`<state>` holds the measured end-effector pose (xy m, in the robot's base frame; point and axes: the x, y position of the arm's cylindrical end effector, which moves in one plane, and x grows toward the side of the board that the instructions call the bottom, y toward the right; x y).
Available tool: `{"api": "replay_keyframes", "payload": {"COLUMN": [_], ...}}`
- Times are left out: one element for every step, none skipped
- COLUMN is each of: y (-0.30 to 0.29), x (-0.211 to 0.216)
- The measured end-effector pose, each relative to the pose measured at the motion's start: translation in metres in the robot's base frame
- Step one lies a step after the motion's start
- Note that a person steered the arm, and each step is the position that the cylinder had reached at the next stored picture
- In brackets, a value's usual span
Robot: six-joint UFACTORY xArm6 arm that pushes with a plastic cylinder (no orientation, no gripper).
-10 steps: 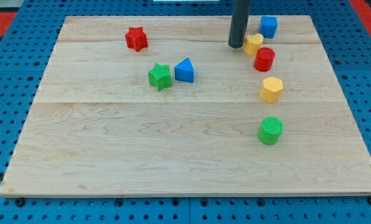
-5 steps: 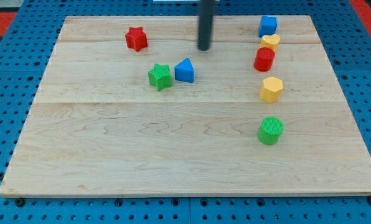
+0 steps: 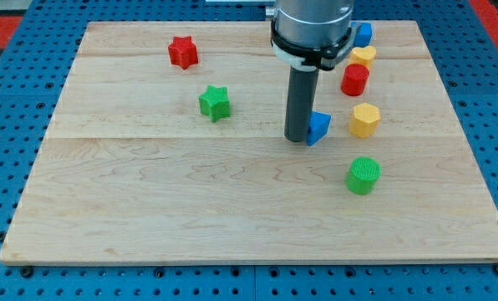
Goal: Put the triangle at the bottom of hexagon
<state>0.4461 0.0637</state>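
Note:
My tip (image 3: pixel 297 138) rests on the board near its middle, touching the left side of the blue triangle (image 3: pixel 319 128), which the rod partly hides. The yellow hexagon (image 3: pixel 364 120) sits just to the right of the triangle, a small gap apart. The triangle lies level with the hexagon's lower half, on its left.
A green cylinder (image 3: pixel 363 176) sits below the hexagon. A red cylinder (image 3: pixel 354 80), a yellow block (image 3: pixel 364 57) and a blue cube (image 3: pixel 363 34) line up above it. A green star (image 3: pixel 215 103) and a red star (image 3: pixel 182 52) sit at the left. The wooden board (image 3: pixel 149 209) lies on a blue pegboard.
The rod has swept from the top of the board down and right. The blue triangle has moved with it from beside the green star to next to the yellow hexagon.

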Motion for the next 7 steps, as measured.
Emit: {"api": "replay_keyframes", "payload": {"y": [0.011,-0.004,0.025,0.034,0.034,0.053,0.073], "x": [-0.01,-0.037,-0.05,-0.026,-0.02,-0.012,-0.007]}}
